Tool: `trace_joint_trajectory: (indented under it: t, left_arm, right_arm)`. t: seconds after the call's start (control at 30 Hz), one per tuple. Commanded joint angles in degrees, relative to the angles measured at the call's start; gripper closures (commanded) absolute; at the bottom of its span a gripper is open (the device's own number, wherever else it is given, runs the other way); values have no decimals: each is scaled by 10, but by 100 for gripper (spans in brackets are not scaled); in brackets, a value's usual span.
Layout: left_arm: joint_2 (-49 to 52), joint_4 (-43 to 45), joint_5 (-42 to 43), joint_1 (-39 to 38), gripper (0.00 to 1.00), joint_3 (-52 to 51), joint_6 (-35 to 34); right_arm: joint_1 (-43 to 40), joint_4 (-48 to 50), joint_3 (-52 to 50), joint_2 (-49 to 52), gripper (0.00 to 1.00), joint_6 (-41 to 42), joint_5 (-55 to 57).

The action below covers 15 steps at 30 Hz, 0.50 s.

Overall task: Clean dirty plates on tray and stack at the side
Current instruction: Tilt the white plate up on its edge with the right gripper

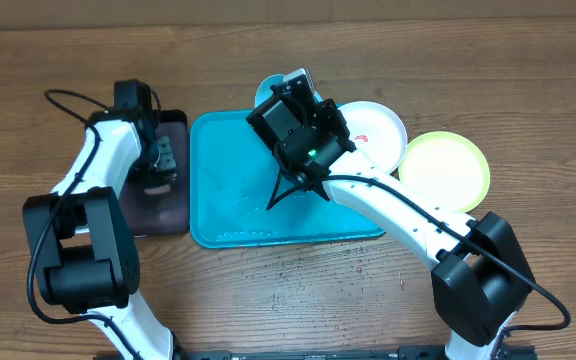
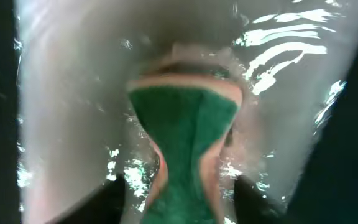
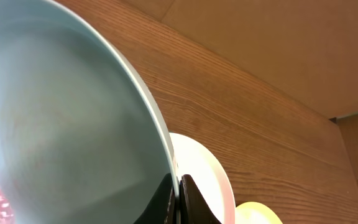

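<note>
My right gripper [image 1: 290,92] is shut on the rim of the light cyan plate [image 1: 266,92] and holds it tilted on edge over the back of the turquoise tray [image 1: 233,195]. In the right wrist view the fingers [image 3: 179,199] pinch the cyan plate's [image 3: 61,124] edge. The white plate [image 1: 378,135], with a small red smear, and the yellow-green plate [image 1: 448,168] lie on the table right of the tray. Both also show behind the held plate: the white plate [image 3: 205,169] and the yellow-green plate [image 3: 257,214]. My left gripper [image 1: 158,160] is open.
The left gripper's fingers [image 2: 185,190] straddle a green sponge [image 2: 185,130] lying on the wet black tray [image 2: 61,93], with gaps on both sides. The black tray [image 1: 173,215] stands just left of the turquoise tray. A cardboard wall runs along the table's back.
</note>
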Motion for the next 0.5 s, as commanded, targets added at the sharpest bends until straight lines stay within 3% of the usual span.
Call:
trace_joint_trajectory:
  t: [0.0,0.2,0.37,0.47]
  left_arm:
    - [2,-8,-4,3,40,17,13]
    - [2,-6,6,3,44,5,9]
    - [7,-6,7,3,73,4,4]
    - [9,-4,6,3,75,3,-5]
  right_arm:
    - [-1,6,19,-27,96,2,8]
    - [-1,6,19,-27,96,2,8]
    - [-1,6,19,-27,96,2,8]
    - [-1,6,19,-27,96,2,8]
